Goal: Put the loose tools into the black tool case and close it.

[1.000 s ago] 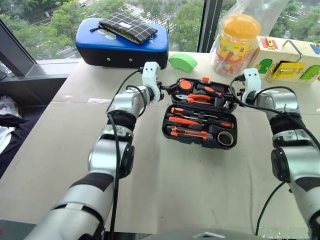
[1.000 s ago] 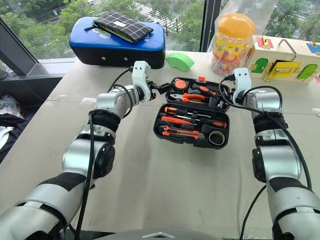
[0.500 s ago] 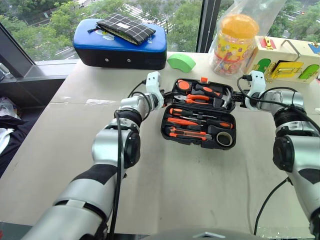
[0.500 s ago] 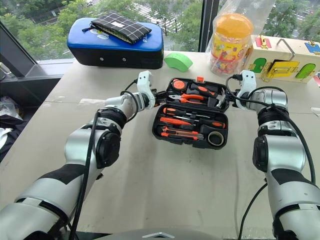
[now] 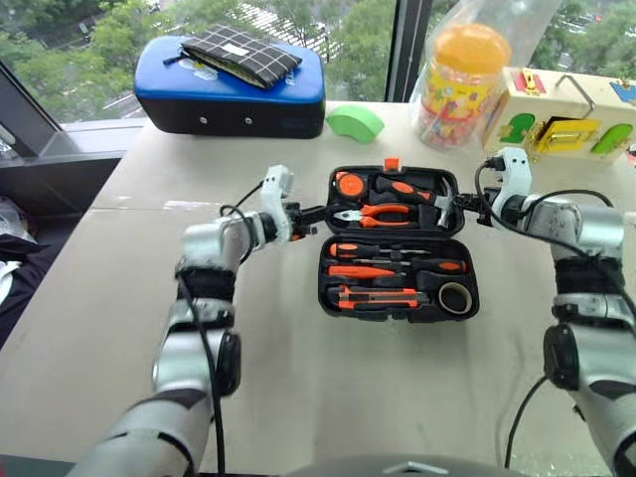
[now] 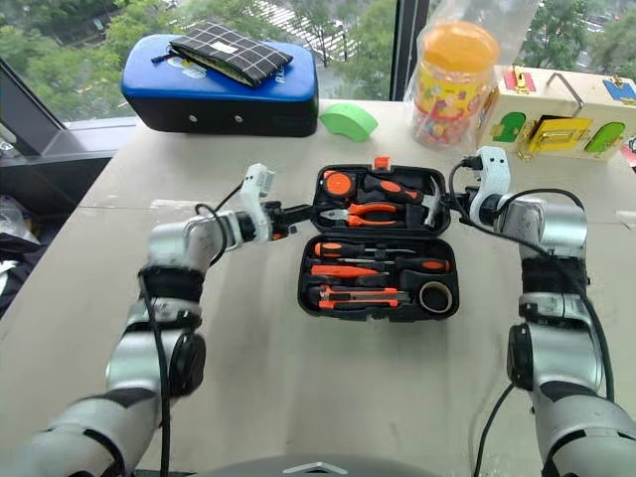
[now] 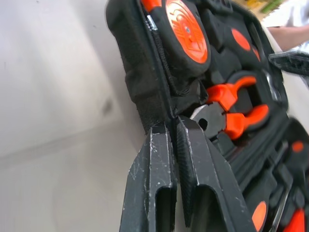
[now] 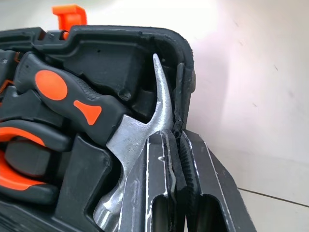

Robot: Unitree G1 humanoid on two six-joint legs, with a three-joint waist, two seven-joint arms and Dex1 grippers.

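Tool case (image 5: pixel 397 241) lay open at table (image 5: pixel 328 397) centre, far half toward 12 o'clock, near half toward 6 o'clock. Tools sat in their recesses: pliers (image 5: pixel 376 212) and hammer (image 8: pixel 130 128) in the far half, screwdrivers (image 5: pixel 393 266), utility knife (image 5: pixel 378 295) and tape roll (image 5: pixel 455 297) in the near half. No loose tools seen on the table.

Left gripper (image 5: pixel 306 216) was at 9 o'clock of the far half, fingers (image 7: pixel 159 179) clenched on that half's side wall. Right gripper (image 5: pixel 475 207) was at 3 o'clock of the same half, clenched on the opposite wall beside the hammer head.

Judgement: closing is the step in hand. Risks:
- both pinches are thin edge grips; uneven lift could twist the half or let a wall slip out;
- tipping the far half over could shake the hammer or pliers free if loosely seated, blocking the latch (image 5: pixel 392 163);
- the near half is not held down, so the case may slide.
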